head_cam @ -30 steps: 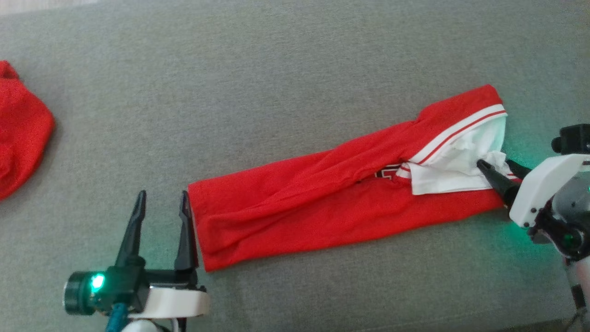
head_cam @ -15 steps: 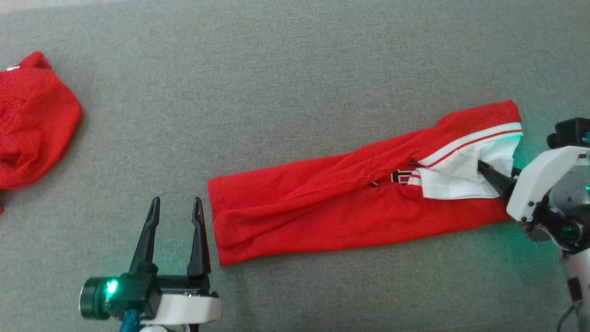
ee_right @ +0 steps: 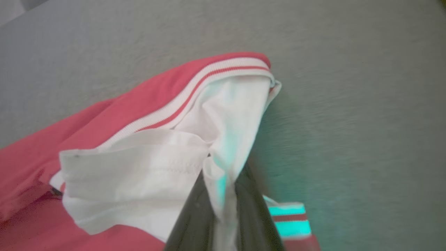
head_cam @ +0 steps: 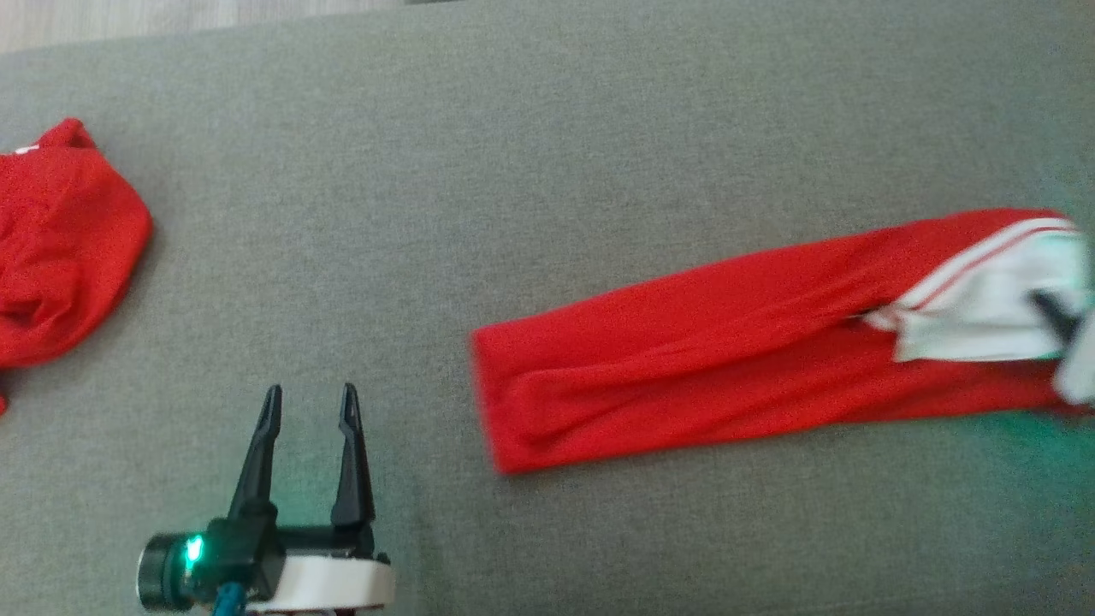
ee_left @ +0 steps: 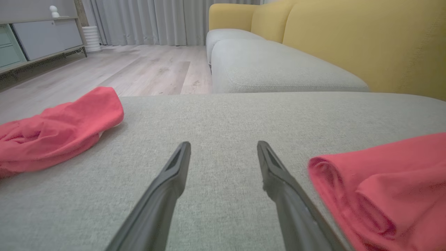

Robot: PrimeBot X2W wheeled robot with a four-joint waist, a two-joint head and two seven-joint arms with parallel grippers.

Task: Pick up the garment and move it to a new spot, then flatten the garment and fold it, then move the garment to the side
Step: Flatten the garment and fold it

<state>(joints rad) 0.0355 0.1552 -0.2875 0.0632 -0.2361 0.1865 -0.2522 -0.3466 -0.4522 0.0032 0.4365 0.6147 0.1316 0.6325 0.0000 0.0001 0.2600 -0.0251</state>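
Head cam is motion-blurred on the right side. The right gripper (head_cam: pixel 1059 318) is cut by the frame edge; I get one dark finger and a pale smear of wrist. The garment (head_cam: pixel 727 368) runs into that same edge, so I can't see its far end there. There's a dark mark beside its white part, too smeared to read. The other red cloth (head_cam: pixel 60 248) at far left is cropped, shape unclear.

Surface is a grey woven cushion (head_cam: pixel 547 171), flat. Green LED glow sits on the fabric below the garment's right end. L wrist cam shows another grey seat (ee_left: pixel 278 66) behind, a yellow backrest (ee_left: pixel 348 42), wood floor (ee_left: pixel 146 69), grey curtains (ee_left: pixel 146 21) and a low cabinet (ee_left: pixel 41 35) far left.

R wrist cam: fingers nearly together, pinching a bunch of the garment's white fabric. Cloth fills the gap, so it's clamped on the garment. The striped-trim end bunches toward the fingers and the red part lies on the cushion.

The left gripper (head_cam: pixel 310 391) is spread wide w/ nothing between the fingers. It sits lower left, well apart from the garment's rolled left end. Can't tell if its tips touch the cushion.

The garment is a long folded strip across the right half of the cushion, slanting up to the right, well apart from the other red cloth.
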